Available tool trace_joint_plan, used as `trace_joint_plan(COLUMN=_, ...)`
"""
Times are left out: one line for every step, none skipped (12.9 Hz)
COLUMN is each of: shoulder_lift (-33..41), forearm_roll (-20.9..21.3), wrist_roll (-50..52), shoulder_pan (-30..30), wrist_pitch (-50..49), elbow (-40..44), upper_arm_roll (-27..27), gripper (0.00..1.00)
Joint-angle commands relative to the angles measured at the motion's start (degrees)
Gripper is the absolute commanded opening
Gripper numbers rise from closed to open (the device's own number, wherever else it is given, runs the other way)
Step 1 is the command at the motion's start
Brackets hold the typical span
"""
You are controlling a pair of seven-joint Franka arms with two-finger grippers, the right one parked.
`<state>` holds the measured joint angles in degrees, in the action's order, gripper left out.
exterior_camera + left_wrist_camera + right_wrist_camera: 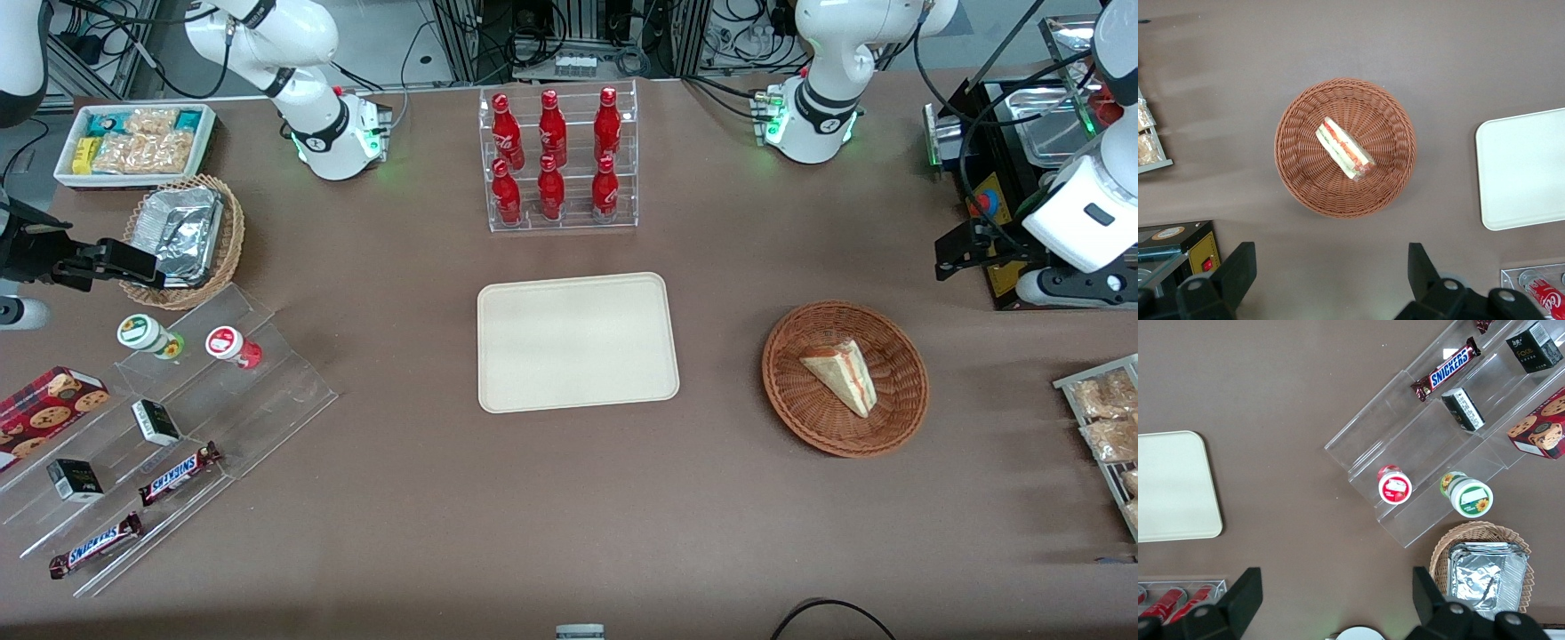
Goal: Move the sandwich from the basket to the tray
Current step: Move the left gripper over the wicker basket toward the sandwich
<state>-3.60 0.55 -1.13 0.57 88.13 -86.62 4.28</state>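
The sandwich, a pale wedge with red and green filling on its edge, lies in the round reddish-brown basket. The cream tray lies flat beside the basket, toward the parked arm's end, with nothing on it. My gripper hangs high over the table, farther from the front camera than the basket and toward the working arm's end. Its fingers stand open and wide apart, with nothing between them.
A clear rack of red cola bottles stands farther back than the tray. A black box with a red button sits by my gripper. A wire rack of snack packs lies at the working arm's table edge. Acrylic shelves stand toward the parked arm's end.
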Motion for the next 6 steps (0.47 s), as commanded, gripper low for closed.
trace_joint_plan(shoulder_lift=-0.35, forearm_roll=0.24, wrist_roll=-0.80, shoulder_pan=0.66, wrist_pitch=-0.41, elbow=1.19, upper_arm_roll=-1.11, gripper=1.00)
trace_joint_plan(shoulder_lift=-0.61, forearm_roll=0.24, wrist_roll=-0.37, shoulder_pan=0.57, wrist_pitch=-0.33, elbow=1.28, upper_arm_roll=-1.03, gripper=1.00)
trace_joint_plan(shoulder_lift=-0.96, forearm_roll=0.50, wrist_roll=-0.45, shoulder_pan=0.66, wrist_pitch=0.02, elbow=0.84, upper_arm_roll=-1.03, gripper=1.00)
trace_joint_plan(shoulder_lift=-1.14, forearm_roll=0.76, wrist_roll=-0.36, shoulder_pan=0.66, wrist_pitch=0.72, elbow=-0.21, upper_arm_roll=-1.03, gripper=1.00)
trace_joint_plan(shoulder_lift=-0.97, forearm_roll=0.94, wrist_roll=-0.28, shoulder_pan=0.66, wrist_pitch=2.29, elbow=-2.22, upper_arm_roll=-1.03, gripper=1.00)
trace_joint_plan(shoulder_lift=-0.36, forearm_roll=0.94, wrist_roll=0.07, shoulder_pan=0.66, wrist_pitch=5.18, elbow=-5.63, upper_arm_roll=-1.03, gripper=1.00)
